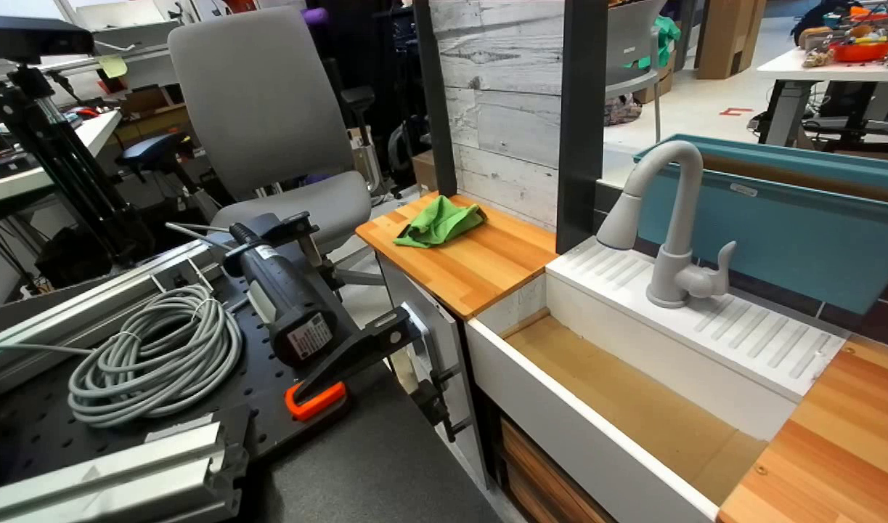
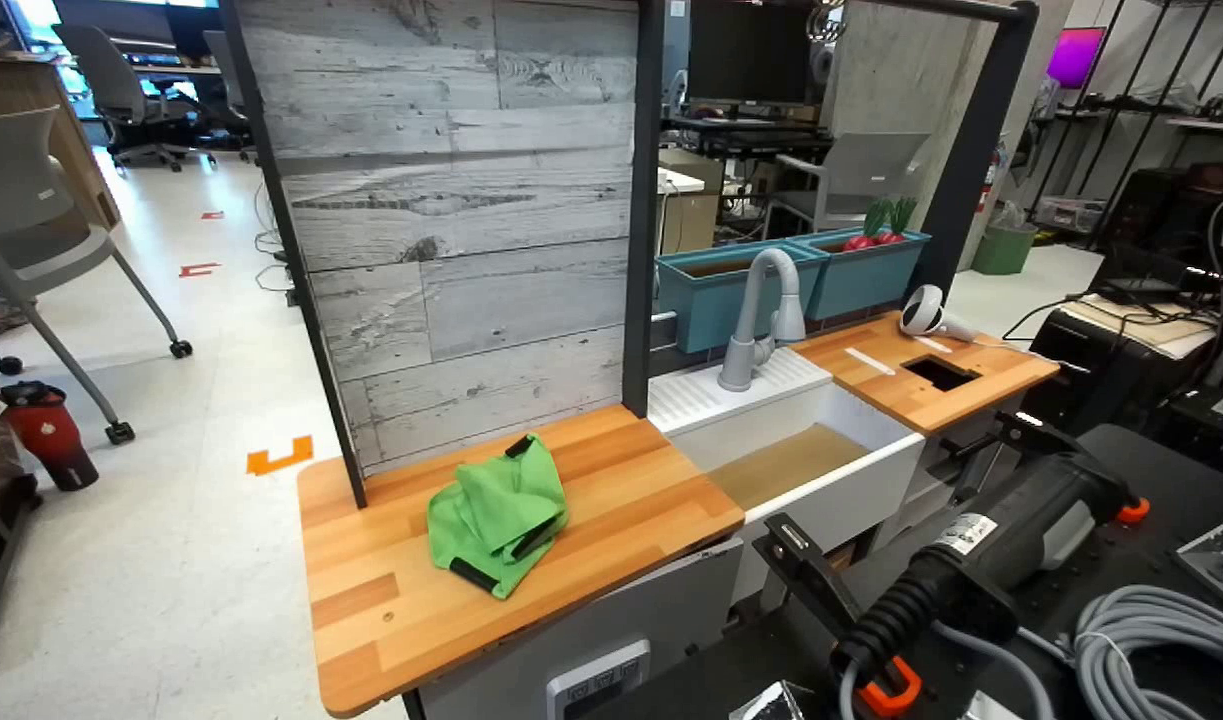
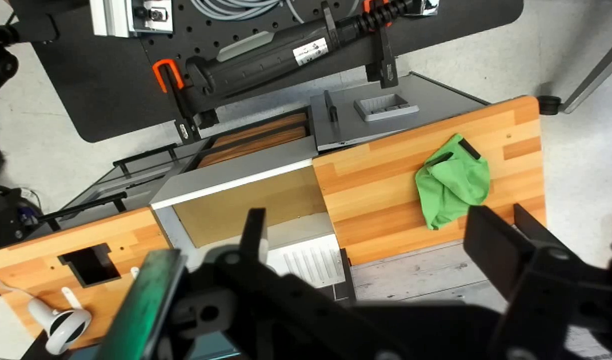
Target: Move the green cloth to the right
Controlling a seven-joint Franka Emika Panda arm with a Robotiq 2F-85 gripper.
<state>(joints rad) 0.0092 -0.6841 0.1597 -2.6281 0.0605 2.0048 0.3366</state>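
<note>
The green cloth [image 1: 441,222] lies crumpled on a wooden counter [image 1: 480,272], near the base of a grey wood-look panel. It also lies there in an exterior view [image 2: 499,515], with dark patches along its edges. In the wrist view the cloth [image 3: 453,182] is right of centre on the counter [image 3: 376,200]. My gripper [image 3: 368,215] is open, with its two dark fingers wide apart and nothing between them. It is high above the counter. The right finger overlaps the cloth's lower edge in the picture but is apart from it. The gripper does not show in either exterior view.
A white sink [image 2: 821,450] with a grey faucet [image 2: 746,330] adjoins the counter. The upright panel [image 2: 461,200] stands along the counter's back edge. A black table with a clamped dark tool [image 1: 291,305] and coiled grey cable [image 1: 157,356] faces the counter. A second wooden counter [image 2: 901,365] holds a white VR controller [image 2: 926,312].
</note>
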